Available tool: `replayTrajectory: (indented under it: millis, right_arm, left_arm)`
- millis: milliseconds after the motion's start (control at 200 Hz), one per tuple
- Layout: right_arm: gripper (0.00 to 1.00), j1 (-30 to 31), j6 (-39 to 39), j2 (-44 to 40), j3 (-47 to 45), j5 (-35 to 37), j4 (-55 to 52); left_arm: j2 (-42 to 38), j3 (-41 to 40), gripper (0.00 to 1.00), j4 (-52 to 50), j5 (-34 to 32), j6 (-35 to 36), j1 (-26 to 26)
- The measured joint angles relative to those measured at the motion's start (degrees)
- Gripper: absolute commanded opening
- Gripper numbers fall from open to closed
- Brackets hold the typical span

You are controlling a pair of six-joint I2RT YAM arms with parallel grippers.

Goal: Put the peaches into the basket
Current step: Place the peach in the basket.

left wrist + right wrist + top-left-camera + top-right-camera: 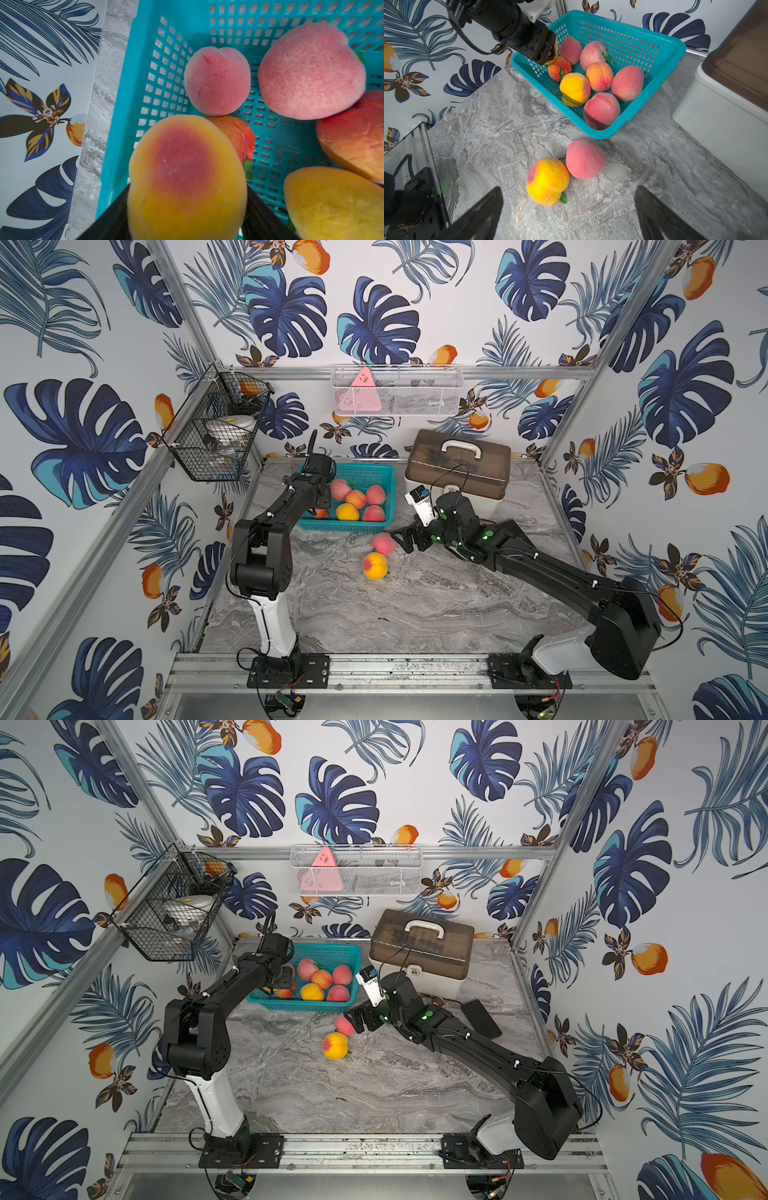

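In both top views your left hand (322, 506) is hanging over the basket (386, 473) at the far left of the table (415, 605), pinching the held peach (320, 513). Your right hand (358, 1021), spread wide, is hovering just beside the pink peach (344, 1025) and yellow peach (335, 1046), which are touching on the table in front of the basket.

In the left wrist view a red-orange peach (239, 135) is showing right behind the held peach. You are probably best easing toward bare basket floor and going low before letting go, so nothing is bouncing out.

In the right wrist view seven peaches (601, 110) are lying in the basket, and your right hand's fingers (483, 207) are gripping nothing.

No brand is reading clearly. Print on the white module (419, 502) is too small to make out.
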Motion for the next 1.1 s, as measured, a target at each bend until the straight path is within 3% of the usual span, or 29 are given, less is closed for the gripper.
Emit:
replayTrajectory:
  millis: [611,1101]
  right_arm:
    - [1.0,-0.5,0.9,-0.9,-1.2,-0.5,0.1]
    - [1.0,-0.9,0.9,-2.3,-2.2,-0.7,0.2]
  left_arm:
    - [-5.7,0.5,0.67,-7.3,9.9,-0.4,-1.3]
    - [-6.3,0.5,0.67,-9.4,8.4,-0.2,-1.6]
